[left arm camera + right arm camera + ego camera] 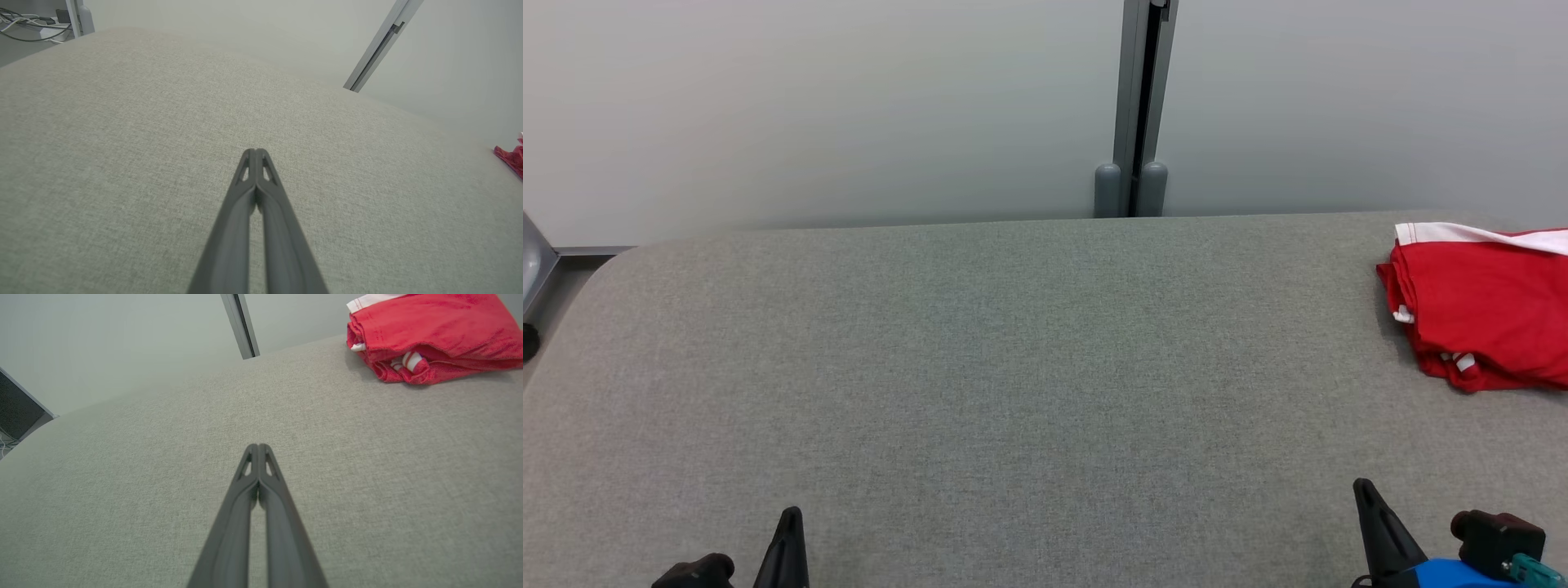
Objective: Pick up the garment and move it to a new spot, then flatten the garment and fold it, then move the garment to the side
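Garment (1486, 306) folded at table's (1013, 367) far right, left pincer (255, 152) closed empty, right pincer (258, 446) closed empty

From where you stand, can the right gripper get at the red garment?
Probably yes. The right gripper is shut and empty, and bare grey table lies between it and the red garment, ahead to its right. It must open first; reach looks plausible, not certain.

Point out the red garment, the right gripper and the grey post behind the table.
red garment (1486, 302), head view, on its flat red top layer.
right gripper (258, 448), right wrist view, where the shut fingertips meet.
grey post (1132, 98), head view, on its left metal strip.
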